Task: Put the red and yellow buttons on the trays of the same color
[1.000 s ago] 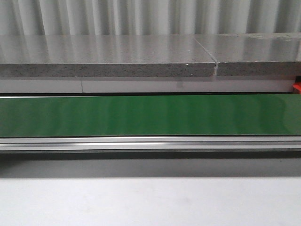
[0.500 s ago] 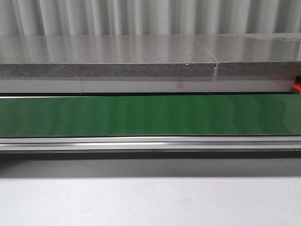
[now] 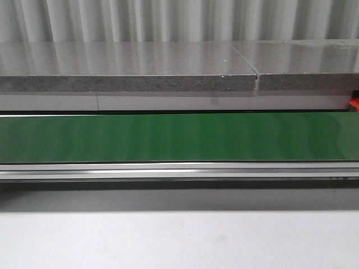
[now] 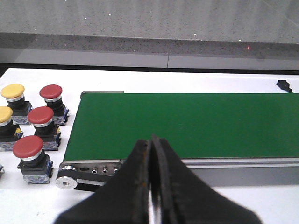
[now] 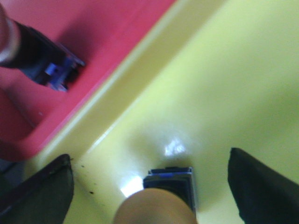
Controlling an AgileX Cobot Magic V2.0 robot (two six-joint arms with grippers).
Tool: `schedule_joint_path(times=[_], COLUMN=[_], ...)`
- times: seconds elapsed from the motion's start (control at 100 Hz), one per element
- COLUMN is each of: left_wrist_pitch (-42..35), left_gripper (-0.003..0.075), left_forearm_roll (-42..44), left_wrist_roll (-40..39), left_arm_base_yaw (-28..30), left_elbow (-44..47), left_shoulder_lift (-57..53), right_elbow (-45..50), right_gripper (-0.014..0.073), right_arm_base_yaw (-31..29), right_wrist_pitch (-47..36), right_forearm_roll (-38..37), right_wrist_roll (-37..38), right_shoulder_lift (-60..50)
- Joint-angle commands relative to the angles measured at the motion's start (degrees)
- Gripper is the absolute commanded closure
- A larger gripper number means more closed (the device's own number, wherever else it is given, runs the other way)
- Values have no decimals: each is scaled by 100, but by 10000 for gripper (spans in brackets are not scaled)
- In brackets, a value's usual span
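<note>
The front view shows neither arm, no tray and no button; at its right edge only an orange-red sliver pokes in, too little to name. In the left wrist view the picture's edge cuts a yellow button, and a scrap of one more object is unidentifiable. The right wrist view is blurred: the button between the right hand's fingers is cropped, its cap colour uncertain. The button on the red tray is also cut off.
</note>
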Motion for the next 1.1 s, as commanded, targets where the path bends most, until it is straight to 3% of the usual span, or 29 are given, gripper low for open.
schedule_joint_path(times=[0.0, 0.15, 0.33, 0.8, 1.09], left_wrist_pitch=[-444, -444, -444, -444, -444], left_gripper=[741, 741, 741, 741, 741], left_forearm_roll=[-5, -5, -5, -5, -5], left_wrist_roll=[11, 11, 11, 11, 11], left_arm_base_yaw=[-39, -39, -39, -39, -39], left_elbow=[-141, -141, -141, -141, -141], left_shoulder_lift=[57, 57, 57, 57, 57], right_elbow=[-152, -152, -152, -135, -79], right_gripper=[-71, -71, -71, -71, -60], right_arm_base_yaw=[-20, 133, 853, 3766, 4081], right_wrist_pitch=[-304, -336, -367, -109, 650], right_forearm_roll=[153, 252, 246, 241, 235], right_wrist_roll=[-15, -15, -237, -1821, -2000], right_shoulder_lift=[-555, -1145, -1960, -3728, -4308])
